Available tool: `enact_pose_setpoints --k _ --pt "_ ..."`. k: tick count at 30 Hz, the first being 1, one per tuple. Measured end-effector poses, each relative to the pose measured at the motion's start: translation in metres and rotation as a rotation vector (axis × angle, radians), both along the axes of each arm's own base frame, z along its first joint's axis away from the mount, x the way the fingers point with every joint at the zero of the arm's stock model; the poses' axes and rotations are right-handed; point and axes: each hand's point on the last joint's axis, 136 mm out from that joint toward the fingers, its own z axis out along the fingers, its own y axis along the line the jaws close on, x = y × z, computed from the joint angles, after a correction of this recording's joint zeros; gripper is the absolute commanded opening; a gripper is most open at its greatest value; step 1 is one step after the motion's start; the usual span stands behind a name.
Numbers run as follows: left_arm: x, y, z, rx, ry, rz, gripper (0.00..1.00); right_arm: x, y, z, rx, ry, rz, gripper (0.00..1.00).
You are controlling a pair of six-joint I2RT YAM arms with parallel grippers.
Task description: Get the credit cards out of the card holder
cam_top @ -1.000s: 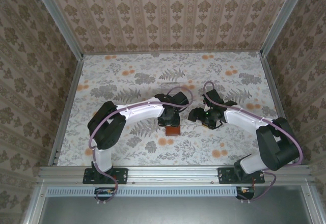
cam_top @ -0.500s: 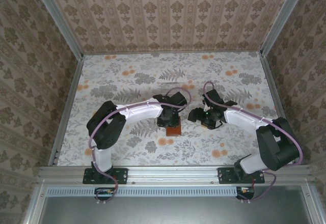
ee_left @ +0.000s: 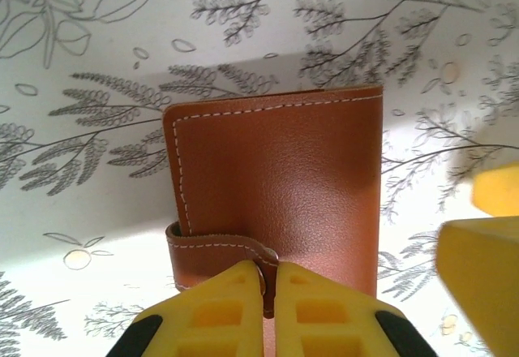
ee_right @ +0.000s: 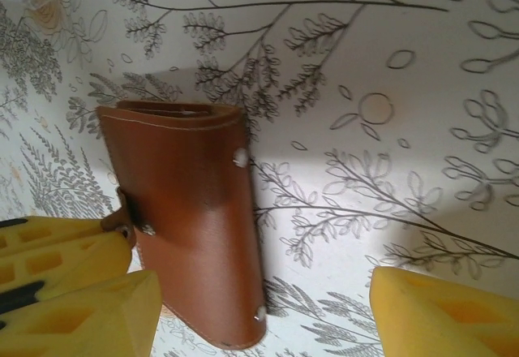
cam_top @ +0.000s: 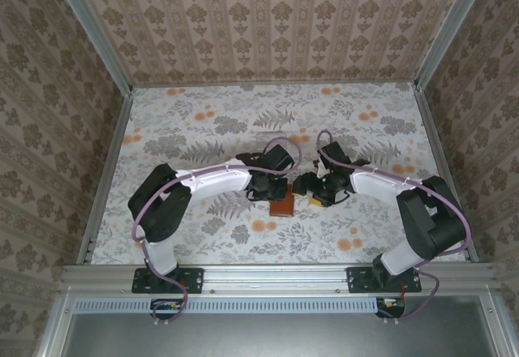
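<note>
Card holder (ee_left: 284,178) closed | strap tab (ee_left: 212,247) pinched by left pincer (ee_left: 269,284)

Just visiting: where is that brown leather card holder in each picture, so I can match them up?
Top external: card holder near the picture's centre, at the left pincer.
Left wrist: centre of frame, just beyond the left pincer.
Right wrist: left of centre, long side upright.
Shared landmark: its strap, pinched in the left pincer, seen in both wrist views.
</note>
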Motion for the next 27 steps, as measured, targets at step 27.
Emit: enact_pose_setpoints --k 27 --pt "-0.004 0.07 -0.029 -0.085 0.088 0.101 0.08 0.004 0.016 0.007 -0.348 -0.054 0.159 0.85"
